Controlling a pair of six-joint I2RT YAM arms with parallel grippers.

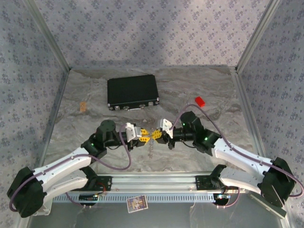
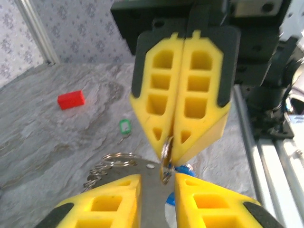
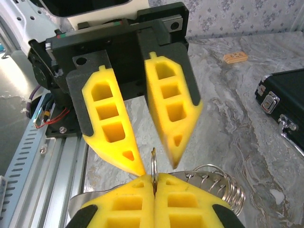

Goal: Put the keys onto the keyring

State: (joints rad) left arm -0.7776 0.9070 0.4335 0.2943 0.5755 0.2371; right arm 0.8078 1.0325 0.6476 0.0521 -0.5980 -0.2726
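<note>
- I see the right pincer clamped shut on a thin metal ring.
- The left pincer is slightly open; contents unclear.
- The keyring sits just beside the right pincer's tips; the green key lies beyond the left pincer's tips.

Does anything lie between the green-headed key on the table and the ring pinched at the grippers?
Nothing visible does. The green key lies on bare table, the red block well off to its side. The right gripper is shut on the small metal ring, the left gripper open just before it.
</note>
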